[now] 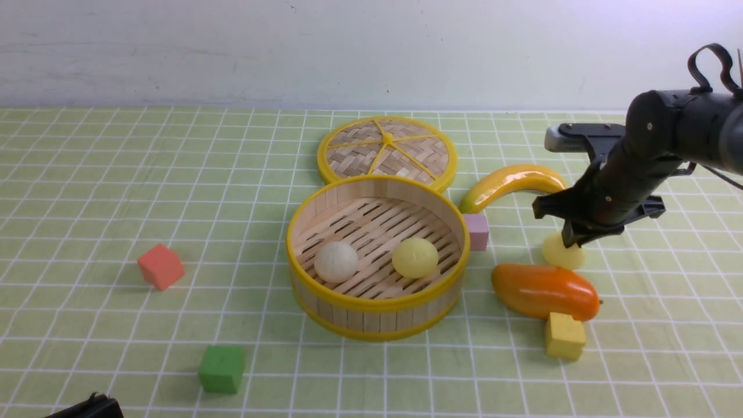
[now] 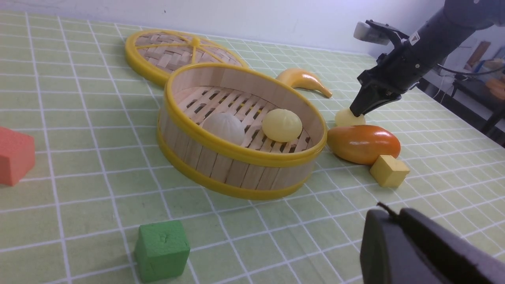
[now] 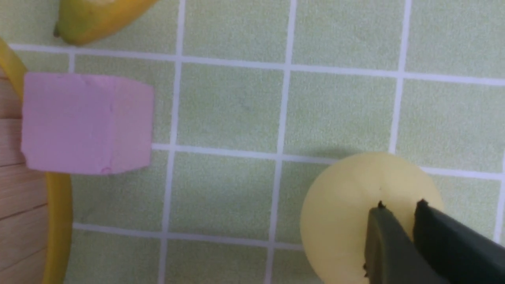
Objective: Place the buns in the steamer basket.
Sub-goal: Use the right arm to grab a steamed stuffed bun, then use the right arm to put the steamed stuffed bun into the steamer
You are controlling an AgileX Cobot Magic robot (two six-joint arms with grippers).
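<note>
Fingers (image 3: 388,244) tight atop bun (image 3: 343,221), wrist-view and front-view

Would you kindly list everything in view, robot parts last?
Steamer basket: one, bamboo, yellow rims, centre
Buns: three; off-white bun and yellow bun in basket, pale yellow bun on cloth behind mango
Lid: one, woven, behind basket
Banana: one, yellow, right of lid
Mango: one, orange, right of basket
Cubes: four; red, green left; pink beside basket; yellow by mango
Right gripper: one, black, closed on pale yellow bun
Left gripper: one, black, front left
</note>
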